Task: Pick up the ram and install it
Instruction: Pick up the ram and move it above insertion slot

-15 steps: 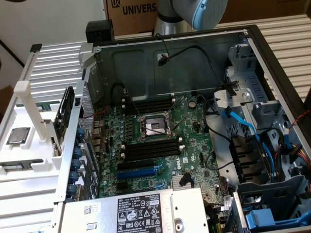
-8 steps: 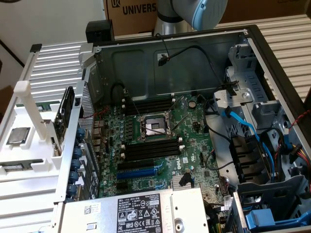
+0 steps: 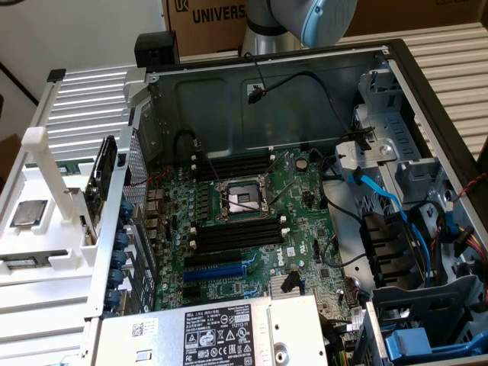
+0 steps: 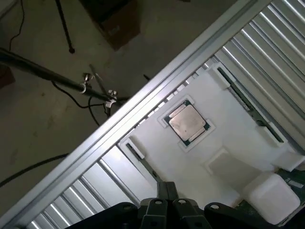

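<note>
Ribbed metal tabletop (image 3: 450,57) carries an open computer case (image 3: 274,84) and, to the exterior view's left, a white fixture (image 3: 53,244).

In the wrist view, the gripper (image 4: 166,191) hangs above that fixture with its two dark fingers pressed together and nothing between them. Just past them one processor chip (image 4: 186,123) lies flat in a square pocket, and long narrow grooves run on either side of it. Beyond the table's edge rail there is bare floor.

In the exterior view, a grey power supply (image 3: 221,332) with a black label sits at the near edge of the case. Behind it the green motherboard (image 3: 301,194) shows one blue expansion slot (image 3: 217,271). Further back are two banks of black memory slots (image 3: 236,235), one on each side of the metal processor socket (image 3: 242,200).

The ram (image 3: 101,181) is not in any slot. It sits in the fixture's long narrow grooves, well apart from the motherboard.

Blue cables (image 3: 381,194) loop through the drive bay on the exterior view's right.

Farthest back, the arm (image 3: 305,19) shows one pale-blue and silver joint above the case's far wall, in front of a cardboard box (image 3: 210,19).
</note>
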